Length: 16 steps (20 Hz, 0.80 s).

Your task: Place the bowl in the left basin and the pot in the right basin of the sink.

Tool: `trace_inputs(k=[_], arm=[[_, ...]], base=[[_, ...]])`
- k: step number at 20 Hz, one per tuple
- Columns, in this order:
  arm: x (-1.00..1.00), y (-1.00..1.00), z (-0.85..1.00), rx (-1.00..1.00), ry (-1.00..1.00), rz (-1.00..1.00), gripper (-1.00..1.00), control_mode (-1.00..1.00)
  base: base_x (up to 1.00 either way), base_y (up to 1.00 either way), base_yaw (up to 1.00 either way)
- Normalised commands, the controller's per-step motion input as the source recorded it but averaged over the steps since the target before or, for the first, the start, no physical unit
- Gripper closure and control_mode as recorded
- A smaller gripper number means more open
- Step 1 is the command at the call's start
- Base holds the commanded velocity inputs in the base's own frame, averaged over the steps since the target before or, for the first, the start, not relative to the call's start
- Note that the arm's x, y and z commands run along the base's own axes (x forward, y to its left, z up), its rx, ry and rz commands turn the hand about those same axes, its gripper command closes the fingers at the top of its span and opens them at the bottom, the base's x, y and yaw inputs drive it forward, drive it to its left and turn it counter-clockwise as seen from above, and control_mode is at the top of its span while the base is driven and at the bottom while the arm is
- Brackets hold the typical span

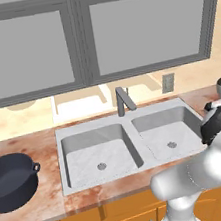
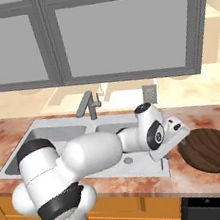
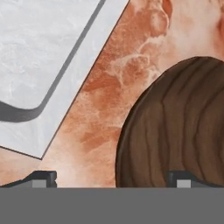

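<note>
The pot (image 1: pixel 11 181) sits on the counter (image 1: pixel 42 146) at the sink's (image 1: pixel 59 136) nine o'clock, while the gripper (image 3: pixel 111 178) (jaws wide, holding nothing) hovers above the rim of the bowl (image 3: pixel 179 127).

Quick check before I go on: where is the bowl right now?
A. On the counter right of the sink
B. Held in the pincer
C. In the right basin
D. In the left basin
A. The bowl sits on the counter right of the sink; both basins are empty, and the open pincer hovers above its rim without gripping.

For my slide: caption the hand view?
Open gripper hovering above the brown bowl's rim on the counter beside the sink.
</note>
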Motion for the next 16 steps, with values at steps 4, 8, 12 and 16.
trace_inputs(k=[4, 8, 12, 16], arm=[[0.05, -0.23, -0.12, 0.00, 0.09, 0.00, -1.00, -1.00], [0.07, -0.18, -0.18, 0.03, 0.08, 0.00, -1.00, -1.00], [0.12, -0.17, -0.21, 0.06, 0.05, 0.00, -1.00, -1.00], [0.13, -0.15, -0.18, 0.09, 0.02, 0.00, -1.00, -1.00]], base=[[0.00, 0.00, 0.00], [0.00, 0.00, 0.00], [0.00, 0.00, 0.00], [0.00, 0.00, 0.00]])
